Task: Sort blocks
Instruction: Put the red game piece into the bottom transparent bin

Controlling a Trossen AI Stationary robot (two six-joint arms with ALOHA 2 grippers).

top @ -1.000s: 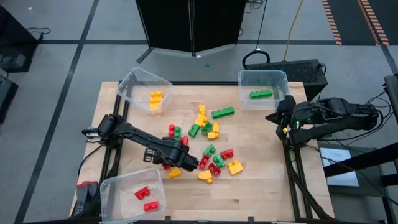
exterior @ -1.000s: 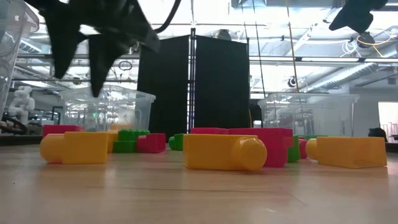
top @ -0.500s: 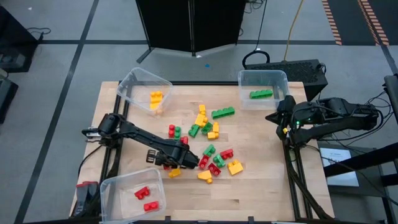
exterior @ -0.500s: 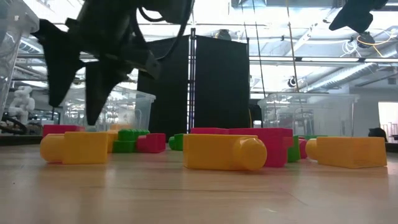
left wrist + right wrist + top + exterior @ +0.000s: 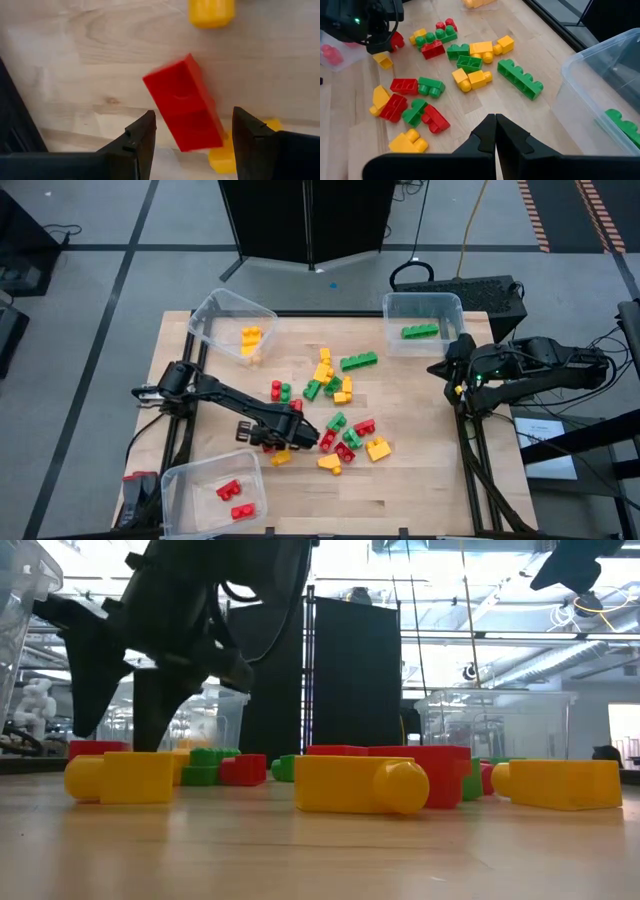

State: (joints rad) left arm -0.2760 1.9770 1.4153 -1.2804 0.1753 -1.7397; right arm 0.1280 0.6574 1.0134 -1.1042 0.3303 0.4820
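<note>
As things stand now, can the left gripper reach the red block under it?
Probably yes. The left gripper hangs open right above the red block, one finger on each side; only a yellow block touches its near end.

- A grey floor (image 5: 90, 300) crossed by dark lines surrounds the wooden counter (image 5: 420, 490).
- A tall black cabinet (image 5: 355, 675) stands behind the counter.
- Bright ceiling lights and pipes (image 5: 480, 635) run overhead.

Left gripper (image 5: 285, 438) low over blocks (image 5: 335, 405) scattered mid table (image 5: 420, 480). Right gripper (image 5: 450, 365) parked at right edge. Three clear bins (image 5: 232, 315): yellow, green, red bricks inside.
</note>
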